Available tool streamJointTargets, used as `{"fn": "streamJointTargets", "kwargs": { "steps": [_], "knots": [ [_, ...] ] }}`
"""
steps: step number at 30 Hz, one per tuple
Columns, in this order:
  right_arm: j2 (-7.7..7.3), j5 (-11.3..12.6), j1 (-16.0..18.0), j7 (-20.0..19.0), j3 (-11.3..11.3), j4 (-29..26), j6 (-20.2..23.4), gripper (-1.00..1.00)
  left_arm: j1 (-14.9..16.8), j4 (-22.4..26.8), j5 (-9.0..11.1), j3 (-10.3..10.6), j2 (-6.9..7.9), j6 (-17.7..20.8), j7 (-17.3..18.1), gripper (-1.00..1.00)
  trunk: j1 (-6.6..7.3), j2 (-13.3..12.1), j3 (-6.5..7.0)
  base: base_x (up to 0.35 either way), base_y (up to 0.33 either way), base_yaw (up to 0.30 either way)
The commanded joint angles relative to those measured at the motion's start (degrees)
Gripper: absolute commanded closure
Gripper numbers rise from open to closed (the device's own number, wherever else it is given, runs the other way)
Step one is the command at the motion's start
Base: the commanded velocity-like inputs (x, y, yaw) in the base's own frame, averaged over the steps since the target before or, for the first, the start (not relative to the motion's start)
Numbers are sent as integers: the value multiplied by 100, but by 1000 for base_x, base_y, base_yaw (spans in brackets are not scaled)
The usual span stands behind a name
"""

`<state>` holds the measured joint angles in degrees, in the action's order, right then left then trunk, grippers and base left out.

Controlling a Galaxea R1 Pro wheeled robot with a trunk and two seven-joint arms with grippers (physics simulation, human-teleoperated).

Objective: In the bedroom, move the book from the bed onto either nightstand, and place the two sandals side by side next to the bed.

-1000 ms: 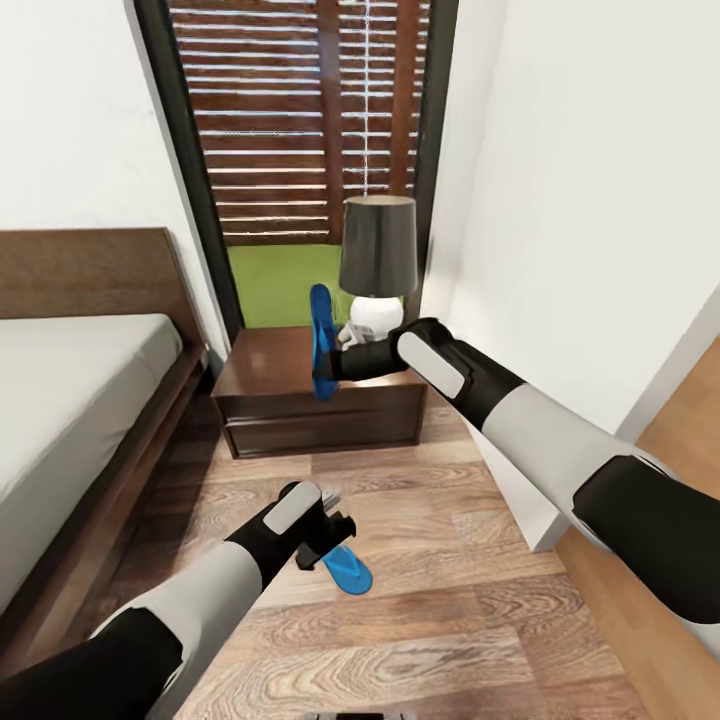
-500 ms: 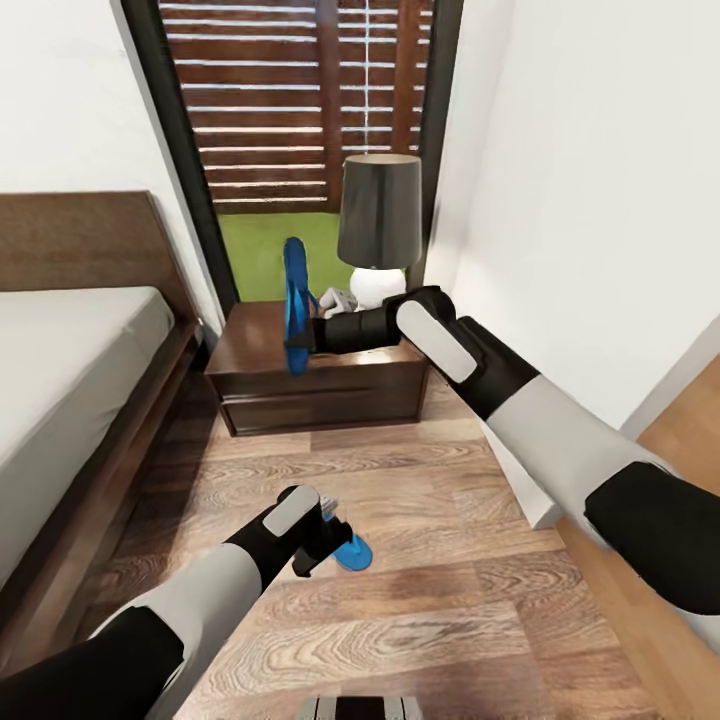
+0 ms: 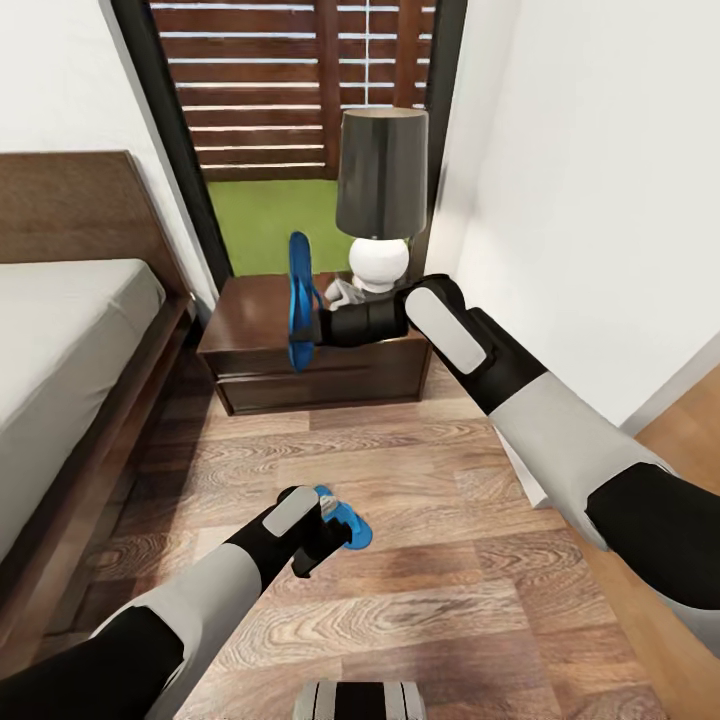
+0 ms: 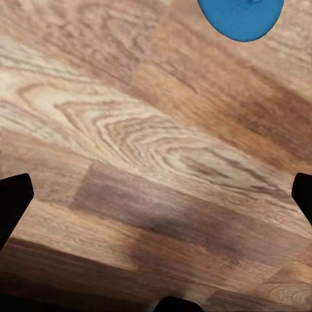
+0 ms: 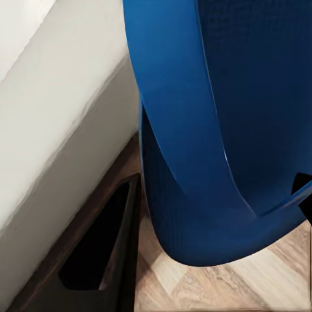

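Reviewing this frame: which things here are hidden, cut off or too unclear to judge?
- Floor sandal: head view, partly behind the left gripper; left wrist view, cut by the frame edge.
- Held sandal: head view, seen edge-on; the right gripper's grip point is hidden by the sole.
- Bed: cut off at the frame's left edge.
- Small pale object by the lamp: too small to identify.

Setting: a home bedroom. Bed (image 3: pixel 70 350) with dark wood frame and off-white mattress at left of frame. Dark wood nightstand (image 3: pixel 310 370) at upper centre, carrying a lamp (image 3: pixel 380 200) with dark shade. Wood-plank floor (image 3: pixel 450 560), white walls (image 3: pixel 590 180), tall black-framed window (image 3: pixel 290 110) behind.
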<state>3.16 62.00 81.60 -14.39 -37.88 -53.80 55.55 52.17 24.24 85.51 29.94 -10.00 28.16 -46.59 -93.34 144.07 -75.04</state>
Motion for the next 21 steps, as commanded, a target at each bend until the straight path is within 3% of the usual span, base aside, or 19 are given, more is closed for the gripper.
{"fn": "streamJointTargets", "kwargs": {
  "steps": [1,3,7,21],
  "knots": [
    [1,-28,5,52,6,3,19,100,4,2,1,12,0,23,-25,-100,2,3,-6,0,0,0],
    [6,-23,5,510,15,-12,24,100,4,1,7,8,0,17,-25,-100,2,3,-7,0,0,0],
    [14,-22,5,691,17,-35,26,100,4,1,9,5,0,15,-25,-100,2,3,-8,0,0,0],
    [18,-21,5,782,18,-216,32,100,4,9,10,3,0,6,155,-100,2,3,-8,0,0,0]
  ]
}}
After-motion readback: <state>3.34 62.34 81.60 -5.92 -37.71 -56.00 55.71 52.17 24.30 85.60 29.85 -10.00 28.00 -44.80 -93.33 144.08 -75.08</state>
